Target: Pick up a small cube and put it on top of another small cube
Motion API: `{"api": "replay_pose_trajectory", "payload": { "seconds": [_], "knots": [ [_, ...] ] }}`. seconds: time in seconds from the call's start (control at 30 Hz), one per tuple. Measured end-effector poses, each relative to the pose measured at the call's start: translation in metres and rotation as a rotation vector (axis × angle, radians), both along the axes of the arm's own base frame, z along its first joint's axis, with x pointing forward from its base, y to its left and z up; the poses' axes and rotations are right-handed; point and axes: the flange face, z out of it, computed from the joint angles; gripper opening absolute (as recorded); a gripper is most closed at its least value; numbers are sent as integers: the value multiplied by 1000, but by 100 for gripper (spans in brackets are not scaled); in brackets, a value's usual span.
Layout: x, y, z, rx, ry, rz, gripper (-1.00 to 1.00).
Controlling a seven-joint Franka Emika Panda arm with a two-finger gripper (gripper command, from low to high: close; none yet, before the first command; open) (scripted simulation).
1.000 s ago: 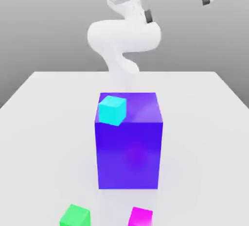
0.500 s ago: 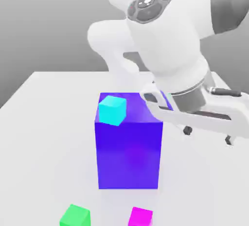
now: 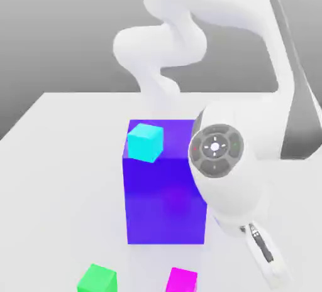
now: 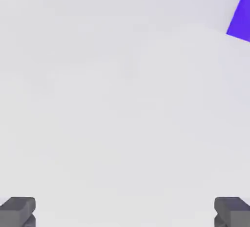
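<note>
Above bare white tabletop (image 4: pixel 122 123), the gripper (image 4: pixel 125 211) hangs with its dark jaws wide apart, holding nothing. The small magenta-pink cube (image 3: pixel 182 280) sits near the front edge, just beside the exterior view's right of a small green cube (image 3: pixel 97 279). The bulky white arm (image 3: pixel 233 159) crowds the tall blue-purple block (image 3: pixel 165 184) carrying a cyan cube (image 3: pixel 145 142); a careless swing could knock it off.

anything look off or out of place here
Only the cyan cube: it sits on the big blue block at the top's edge, while the green cube and pink cube lie on the table.
</note>
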Motion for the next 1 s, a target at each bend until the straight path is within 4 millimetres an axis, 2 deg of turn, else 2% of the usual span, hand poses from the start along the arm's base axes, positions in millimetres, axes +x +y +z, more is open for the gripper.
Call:
{"api": "replay_pose_trajectory", "payload": {
  "seconds": [0.17, 0.3, 0.33, 0.43, 0.47, 0.57, 0.6, 0.77, 0.8, 0.87, 0.93, 1.0],
  "knots": [
    [5, 4, -10, -122, -27, -128, 0],
    [12, 15, -5, -201, -93, -213, 0],
    [14, 12, -1, -224, -116, -236, 0],
    [21, -59, 21, -340, -198, -344, 0],
    [22, -78, 21, -369, -217, -370, 0],
    [22, -94, -15, -394, -235, -393, 0],
    [15, -91, -26, -397, -165, -332, -100],
    [15, -91, -25, -397, -167, -332, -100],
    [12, -90, -31, -395, -127, -318, -100],
    [19, -94, -13, -397, -205, -375, -100],
    [21, -96, 16, -398, -231, -391, -100],
    [22, -108, 34, -407, -220, -451, -100]
  ]
}}
